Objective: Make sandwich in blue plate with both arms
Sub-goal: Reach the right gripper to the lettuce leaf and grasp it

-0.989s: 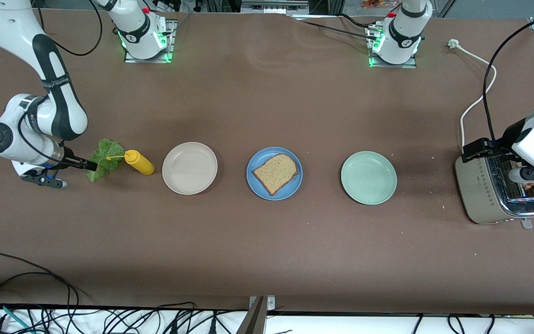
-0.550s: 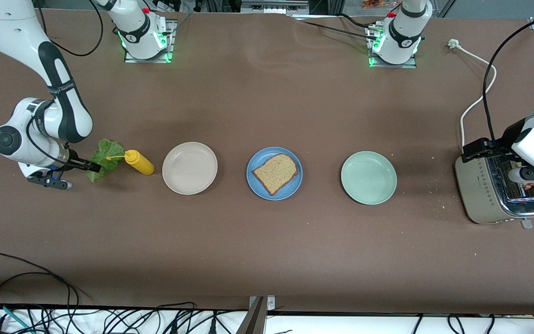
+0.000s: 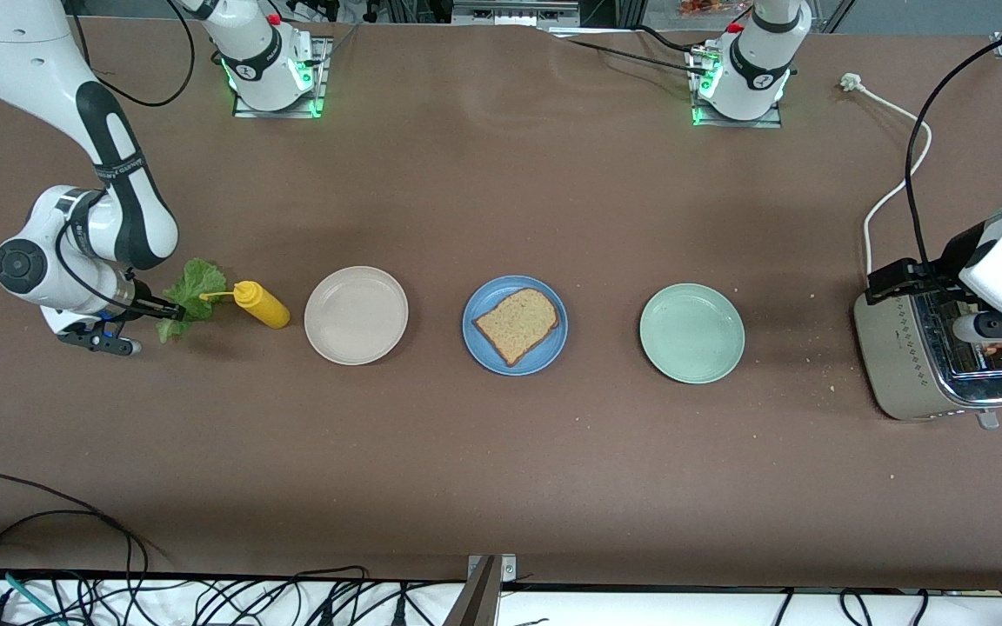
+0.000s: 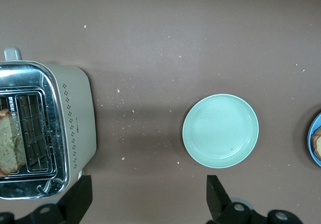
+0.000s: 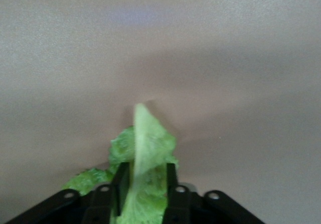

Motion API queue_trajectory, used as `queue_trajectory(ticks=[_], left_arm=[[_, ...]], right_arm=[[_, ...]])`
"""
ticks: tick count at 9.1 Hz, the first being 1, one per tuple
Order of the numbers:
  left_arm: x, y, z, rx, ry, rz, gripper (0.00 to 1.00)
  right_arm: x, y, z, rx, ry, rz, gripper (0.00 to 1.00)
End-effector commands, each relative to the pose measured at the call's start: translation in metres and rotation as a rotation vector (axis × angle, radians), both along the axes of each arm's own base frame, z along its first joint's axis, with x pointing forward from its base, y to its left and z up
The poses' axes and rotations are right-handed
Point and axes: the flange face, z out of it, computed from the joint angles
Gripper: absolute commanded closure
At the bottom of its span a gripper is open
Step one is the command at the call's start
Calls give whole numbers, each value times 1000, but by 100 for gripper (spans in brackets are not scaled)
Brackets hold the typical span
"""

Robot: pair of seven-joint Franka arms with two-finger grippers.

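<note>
I see the blue plate (image 3: 515,325) at the middle of the table with a single slice of bread (image 3: 517,325) lying flat on it, inside the rim. Using that plate as my landmark: a cream-white plate (image 3: 356,315) sits beside it toward the right arm's end, a mint-green plate (image 3: 691,333) beside it toward the left arm's end, each clearly apart from it with bare brown table (image 3: 501,469) between.

Past the cream-white plate from the blue plate lies a yellow squeeze bottle (image 3: 260,303) on its side, and touching its nozzle is the lettuce leaf (image 3: 192,294). My right gripper (image 3: 172,310) is closing on that leaf; the right wrist view shows the green leaf (image 5: 143,156) between the two black fingers (image 5: 171,180).

My left gripper (image 4: 149,196) hangs over the toaster (image 3: 936,361) at the left arm's end of the table, well apart from the blue plate, with its fingers (image 4: 216,193) spread wide and nothing between them. One toaster (image 4: 47,128) slot holds a second bread slice (image 4: 11,148).

The strip of table nearer the front camera than the three plates is open, and so is the stretch between the plates and the arm bases.
</note>
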Motion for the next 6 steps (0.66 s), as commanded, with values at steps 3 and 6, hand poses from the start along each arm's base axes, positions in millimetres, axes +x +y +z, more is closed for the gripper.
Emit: queue_trajectory(ticks=[3, 6], left_arm=[[-2, -1, -1, -11, 9, -20, 0], [-2, -4, -1, -9, 11, -19, 0]], right_arm=[[4, 1, 9, 14, -17, 17, 100], [27, 1, 47, 29, 19, 58, 100]])
